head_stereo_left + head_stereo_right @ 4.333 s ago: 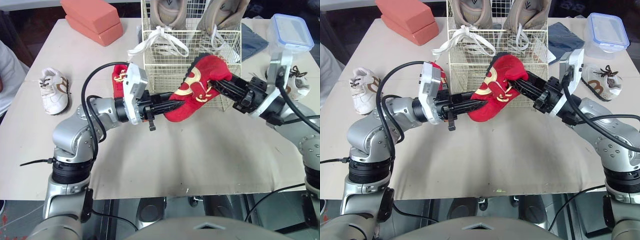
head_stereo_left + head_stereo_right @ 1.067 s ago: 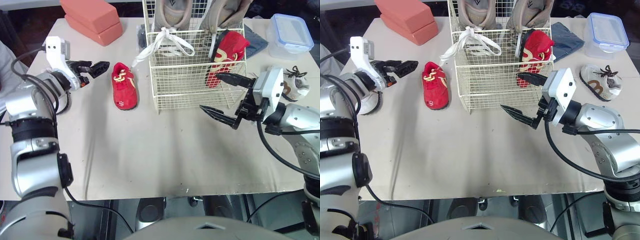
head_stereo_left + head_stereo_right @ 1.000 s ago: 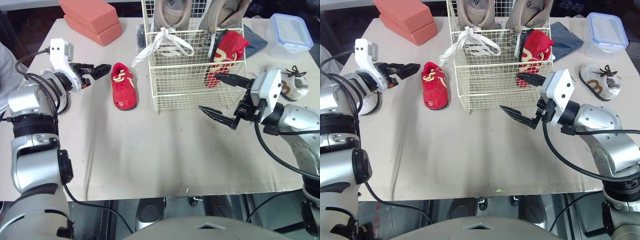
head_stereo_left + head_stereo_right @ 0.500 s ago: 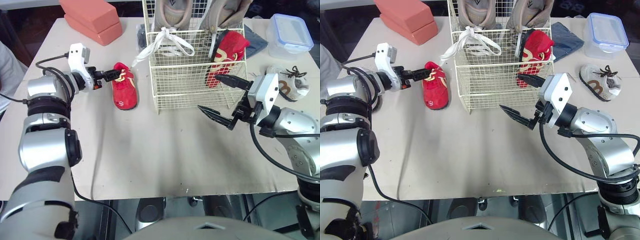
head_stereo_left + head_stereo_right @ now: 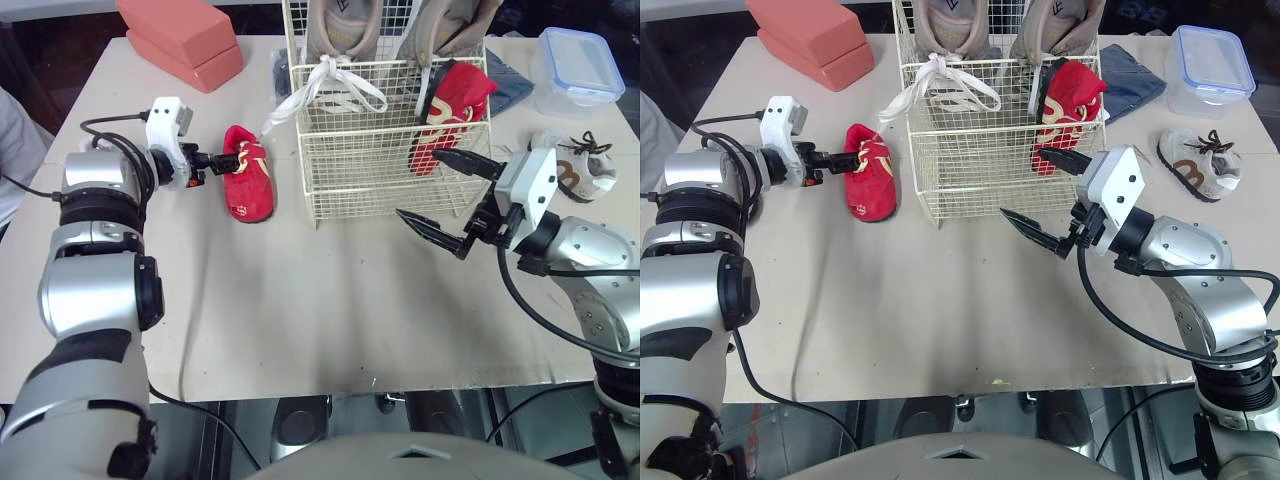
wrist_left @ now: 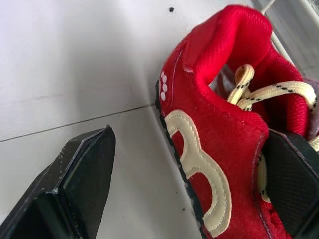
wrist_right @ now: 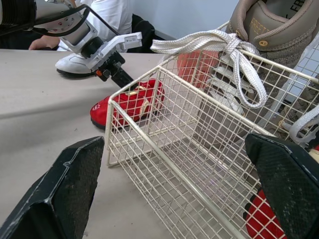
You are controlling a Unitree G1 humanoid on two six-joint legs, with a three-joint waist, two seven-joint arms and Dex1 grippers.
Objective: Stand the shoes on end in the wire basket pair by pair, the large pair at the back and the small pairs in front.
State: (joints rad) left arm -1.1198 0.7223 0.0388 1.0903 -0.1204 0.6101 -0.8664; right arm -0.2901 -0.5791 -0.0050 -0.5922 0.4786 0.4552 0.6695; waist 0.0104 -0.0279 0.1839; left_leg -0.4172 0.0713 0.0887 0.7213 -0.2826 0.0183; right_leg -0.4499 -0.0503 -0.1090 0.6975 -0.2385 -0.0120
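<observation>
Your left gripper (image 5: 232, 158), fingers apart, straddles the side of the red shoe (image 5: 248, 190); a shallow pinch could let it swing and snag the wire basket (image 5: 370, 175), while your right gripper (image 5: 418, 183) gapes empty.

Not much to read from here: the tan sneaker (image 7: 271, 27) whose laces hang over the wire basket (image 7: 164, 144) rim bears small dark lettering I cannot make out, and the red shoe (image 6: 219, 149) left of it shows a cream S-shaped emblem.
</observation>
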